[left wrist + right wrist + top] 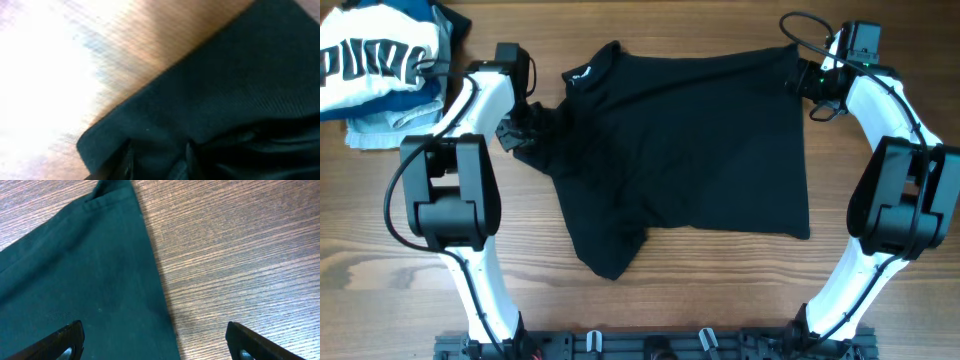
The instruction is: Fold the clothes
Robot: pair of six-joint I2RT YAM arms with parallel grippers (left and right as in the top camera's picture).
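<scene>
At the far left corner of the table [650, 300] lie a white lettered garment [375, 55] and a light blue one [370, 132] under it. Just right of them the left gripper [517, 128] is part open at a bunched sleeve of the black clothes [690, 150], which sprawl across the table's middle. At their far right corner the right gripper [155, 342] hangs wide open, straddling the cloth's edge and holding nothing.

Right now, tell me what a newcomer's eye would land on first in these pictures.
The black garment sprawls across the middle of the wooden table, its left side bunched where the left claw sits part open over it. The right claw hangs open over the garment's far right corner. In the far left corner, a white garment with dark block letters lies on a light blue one.
</scene>
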